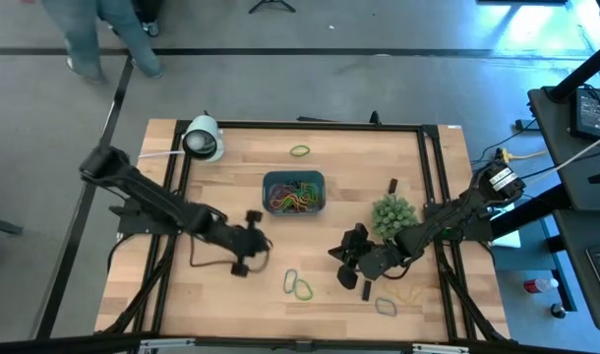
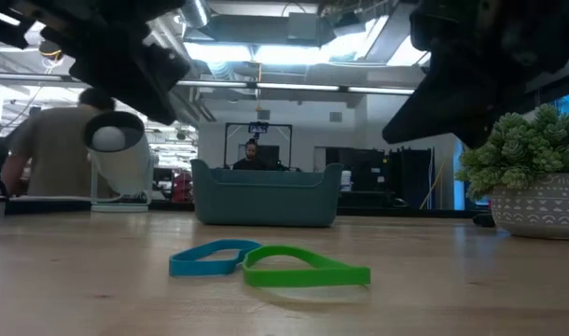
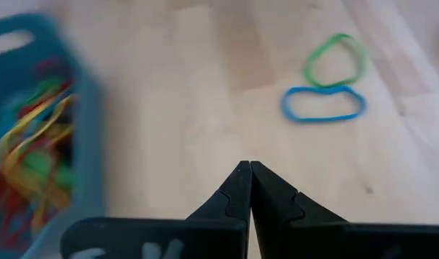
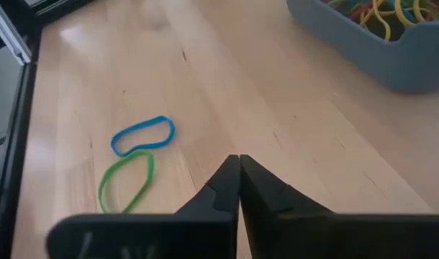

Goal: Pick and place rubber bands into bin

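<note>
The blue-teal bin [image 1: 294, 192] sits mid-table and holds a tangle of red, yellow and green rubber bands [image 1: 292, 200]. A blue band [image 1: 291, 280] and a green band [image 1: 302, 289] lie side by side on the wood near the front edge; they also show in the low view as the blue band [image 2: 210, 259] and the green band [image 2: 303, 269]. My left gripper [image 1: 253, 242] hovers shut, left of that pair [image 3: 249, 167]. My right gripper [image 1: 345, 258] hovers shut on their right [image 4: 238, 160]. Another green band [image 1: 299, 150] lies beyond the bin.
A spiky green plant in a pot [image 1: 392, 216] stands beside my right arm. A white dome-shaped object [image 1: 203, 138] sits at the far left corner. Small black blocks [image 1: 392, 185] [image 1: 366, 290], a grey band [image 1: 386, 306] and a yellowish band [image 1: 410, 292] lie to the right. A person walks beyond the table.
</note>
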You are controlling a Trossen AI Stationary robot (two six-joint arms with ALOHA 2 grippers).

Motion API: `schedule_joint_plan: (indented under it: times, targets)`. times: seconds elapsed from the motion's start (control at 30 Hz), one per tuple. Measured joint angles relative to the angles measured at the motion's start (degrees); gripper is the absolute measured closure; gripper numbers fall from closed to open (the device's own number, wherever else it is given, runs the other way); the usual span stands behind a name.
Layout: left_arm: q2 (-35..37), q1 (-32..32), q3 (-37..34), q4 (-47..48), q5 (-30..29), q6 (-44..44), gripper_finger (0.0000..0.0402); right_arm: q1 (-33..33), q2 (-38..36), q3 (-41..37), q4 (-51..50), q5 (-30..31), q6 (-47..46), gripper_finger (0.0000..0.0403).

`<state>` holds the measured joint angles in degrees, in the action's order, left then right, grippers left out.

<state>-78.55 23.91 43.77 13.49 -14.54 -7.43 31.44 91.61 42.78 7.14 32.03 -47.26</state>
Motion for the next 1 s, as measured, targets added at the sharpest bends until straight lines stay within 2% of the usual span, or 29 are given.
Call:
schedule_joint_plan:
  times: [0.13, 0.3, 0.53, 0.77, 1.0]
  targets:
    - [-8.4, 1.3, 6.4, 0.1, 2.6, 4.9, 0.0397, 0.0, 0.0, 0.0, 0.0, 0.0, 1.5, 0.0397]
    - [-17.8, 0.6, 13.9, 1.0, 8.7, 5.7, 0.0394, 0.0, 0.0, 0.0, 0.0, 0.0, 2.5, 0.0392]
    - [-28.0, 0.3, 22.4, 5.6, 16.0, 7.4, 0.0339, 0.0, 0.0, 0.0, 0.0, -0.1, 2.6, 0.0388]
    - [-29.3, -0.8, 24.2, 5.5, 16.5, 10.2, 0.0291, 0.0, 0.0, 0.0, 0.3, -0.2, 2.6, 0.0396]
    - [-29.3, -3.0, 24.2, 4.0, 14.0, 9.0, 0.0281, 0.0, 0.0, 0.0, 0.4, -0.1, 2.7, 0.0388]
